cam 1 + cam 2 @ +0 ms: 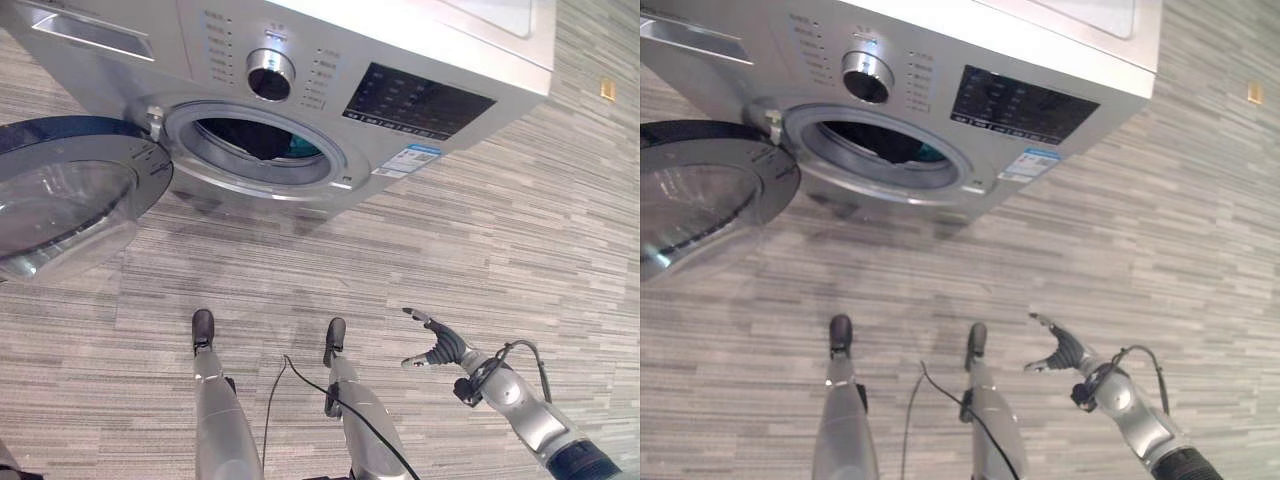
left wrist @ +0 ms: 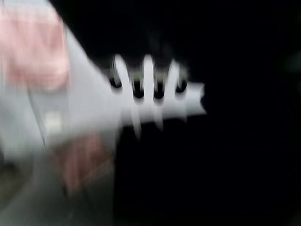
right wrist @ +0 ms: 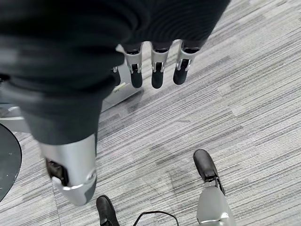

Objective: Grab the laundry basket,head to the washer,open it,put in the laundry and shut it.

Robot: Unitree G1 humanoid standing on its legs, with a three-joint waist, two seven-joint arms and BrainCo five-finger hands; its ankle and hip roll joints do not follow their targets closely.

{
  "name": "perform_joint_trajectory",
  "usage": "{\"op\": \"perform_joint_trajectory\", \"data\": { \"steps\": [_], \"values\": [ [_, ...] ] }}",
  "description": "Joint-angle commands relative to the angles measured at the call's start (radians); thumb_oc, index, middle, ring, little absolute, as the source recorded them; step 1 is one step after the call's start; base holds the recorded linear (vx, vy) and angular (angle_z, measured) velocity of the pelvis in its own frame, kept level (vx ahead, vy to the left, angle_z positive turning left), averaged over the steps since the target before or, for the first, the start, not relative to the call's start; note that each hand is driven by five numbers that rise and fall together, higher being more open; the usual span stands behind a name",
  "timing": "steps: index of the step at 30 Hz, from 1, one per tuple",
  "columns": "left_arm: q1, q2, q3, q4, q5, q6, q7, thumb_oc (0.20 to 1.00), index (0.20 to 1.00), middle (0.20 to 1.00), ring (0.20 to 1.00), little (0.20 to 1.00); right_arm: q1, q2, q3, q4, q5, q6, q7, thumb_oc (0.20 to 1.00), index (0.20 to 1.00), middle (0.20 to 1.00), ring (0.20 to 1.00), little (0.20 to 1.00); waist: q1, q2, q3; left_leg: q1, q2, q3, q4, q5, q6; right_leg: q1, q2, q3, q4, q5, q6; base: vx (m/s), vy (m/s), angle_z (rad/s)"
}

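The right hand [image 1: 440, 345] is hanging low at the robot's right side with its fingers [image 3: 157, 70] relaxed and spread, gripping nothing, well clear of the washer [image 1: 420, 60]. The left hand's fingers [image 2: 148, 77] are showing in its wrist view as a blurred pale row against darkness, with something pale and pinkish beside them; whether they are grasping anything I cannot tell, and what that pale thing is I cannot tell either.

Out from the hands, the washer is standing ahead on the striped floor [image 1: 520, 240]. Its door [image 1: 70, 200] is swung wide to the robot's left, and the drum opening [image 1: 255, 140] is gaping, with dark cloth and a bit of teal [image 1: 928, 152] lying inside.

The opening step looks done, and at least some laundry is already in the drum. The work is probably sitting between loading and closing. If loading is finished, the next move is asking a hand to reach the door's outer edge and swing it across until it latches.
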Motion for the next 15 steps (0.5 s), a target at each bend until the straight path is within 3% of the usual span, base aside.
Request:
{"op": "perform_joint_trajectory", "data": {
  "steps": [1, 4, 7, 9, 12, 13, 15],
  "values": [
    [0.116, -0.102, -0.048, 0.105, -0.054, 0.016, -0.113, 1.000, 1.000, 1.000, 1.000, 1.000, -0.003, -0.004, 0.000, 0.048, 0.010, 0.026, -0.009, 1.000, 1.000, 1.000, 1.000, 1.000, -0.022, -0.045, -0.042, -0.016, -0.060, 0.008, 0.099, -0.137, 0.107, 0.006, -0.009, 0.071, 0.008, 0.011, 0.021, 0.00, 0.000, 0.00],
    [0.167, -0.167, -0.088, 0.069, -0.041, 0.017, -0.182, 1.000, 1.000, 1.000, 1.000, 1.000, -0.015, -0.022, 0.009, 0.040, 0.009, 0.030, -0.002, 1.000, 1.000, 1.000, 1.000, 1.000, -0.032, -0.036, -0.045, -0.002, -0.060, 0.016, 0.093, -0.136, 0.106, 0.009, -0.009, 0.077, 0.010, 0.012, 0.020, 0.00, 0.000, 0.00],
    [0.219, -0.313, -0.128, -0.115, -0.109, -0.013, -0.221, 1.000, 1.000, 1.000, 1.000, 1.000, -0.027, -0.024, 0.007, 0.039, -0.001, 0.030, -0.008, 1.000, 1.000, 1.000, 1.000, 1.000, -0.041, -0.011, -0.039, 0.028, -0.065, 0.020, 0.085, -0.135, 0.106, 0.018, -0.012, 0.082, 0.019, 0.005, 0.016, 0.02, 0.003, 0.01],
    [0.371, -0.386, -0.073, -0.314, -0.221, -0.045, -0.232, 1.000, 1.000, 1.000, 1.000, 1.000, -0.006, -0.011, -0.019, 0.035, -0.004, 0.028, -0.016, 1.000, 1.000, 1.000, 1.000, 1.000, -0.036, 0.010, -0.037, 0.051, -0.068, 0.024, 0.074, -0.134, 0.106, 0.028, -0.014, 0.083, 0.021, 0.000, 0.015, 0.04, 0.000, 0.01],
    [0.546, -0.576, -0.036, -0.477, -0.315, -0.095, -0.224, 1.000, 1.000, 1.000, 1.000, 1.000, 0.012, 0.002, -0.040, 0.033, -0.022, 0.015, -0.013, 1.000, 1.000, 1.000, 1.000, 1.000, -0.038, 0.028, -0.047, 0.089, -0.067, 0.033, 0.054, -0.132, 0.104, 0.039, -0.013, 0.090, 0.023, -0.010, 0.008, 0.05, 0.000, 0.00],
    [0.546, -0.699, -0.045, -0.456, -0.343, -0.112, -0.194, 1.000, 1.000, 1.000, 1.000, 1.000, 0.007, -0.001, -0.050, 0.040, -0.033, 0.011, -0.015, 1.000, 1.000, 1.000, 1.000, 1.000, -0.047, 0.035, -0.058, 0.115, -0.066, 0.045, 0.034, -0.130, 0.103, 0.044, -0.010, 0.099, 0.024, -0.015, 0.005, 0.08, -0.010, 0.11],
    [0.514, -0.796, -0.091, -0.434, -0.352, -0.132, -0.170, 1.000, 1.000, 1.000, 1.000, 1.000, 0.002, -0.009, -0.063, 0.032, -0.044, 0.005, -0.027, 1.000, 1.000, 1.000, 1.000, 1.000, -0.062, 0.042, -0.070, 0.146, -0.060, 0.060, 0.007, -0.121, 0.098, 0.048, -0.005, 0.110, 0.022, -0.018, 0.005, 0.07, -0.028, 0.02]
  ]
}}
